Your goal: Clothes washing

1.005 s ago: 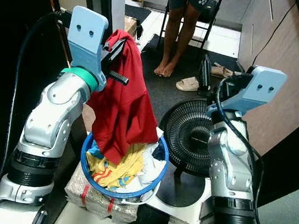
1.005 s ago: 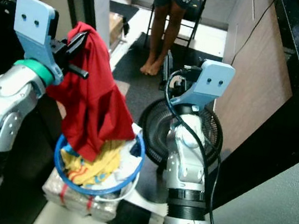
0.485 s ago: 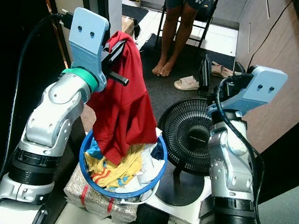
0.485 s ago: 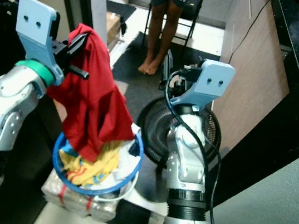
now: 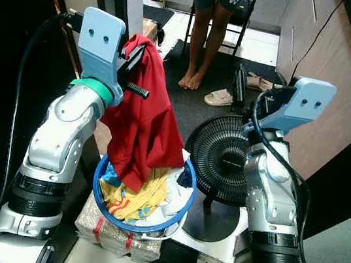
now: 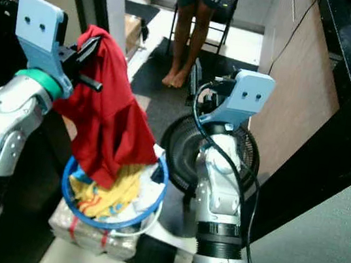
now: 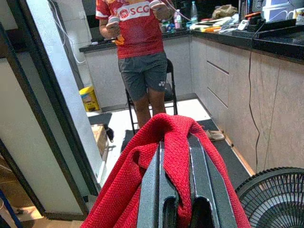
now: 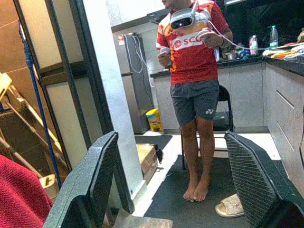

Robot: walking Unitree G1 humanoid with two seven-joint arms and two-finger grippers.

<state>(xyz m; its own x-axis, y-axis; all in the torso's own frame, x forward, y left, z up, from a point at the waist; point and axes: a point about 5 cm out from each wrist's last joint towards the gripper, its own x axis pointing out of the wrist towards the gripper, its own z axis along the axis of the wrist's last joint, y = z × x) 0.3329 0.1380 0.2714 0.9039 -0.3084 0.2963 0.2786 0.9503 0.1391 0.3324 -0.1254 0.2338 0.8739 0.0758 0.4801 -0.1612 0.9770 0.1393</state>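
Red knit garment (image 5: 144,120) hangs pinched in the left gripper (image 7: 176,190) above the blue-rimmed laundry basket (image 5: 179,215), while the right gripper (image 8: 190,190) hovers beside it, fingers spread and empty.

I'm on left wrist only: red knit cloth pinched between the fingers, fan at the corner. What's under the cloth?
Observer: The red knit garment hangs from the left gripper down into a round blue-rimmed laundry basket; its lower end lies on the clothes there.
Operator: What else is in the basket?
Observer: A yellow garment with red stripes and some white fabric.
Operator: Right arm doing anything?
Observer: The right gripper is raised beside the black floor fan, fingers apart, holding nothing.
Operator: Anyone close?
Observer: A barefoot person stands beyond the fan, by a folding chair.
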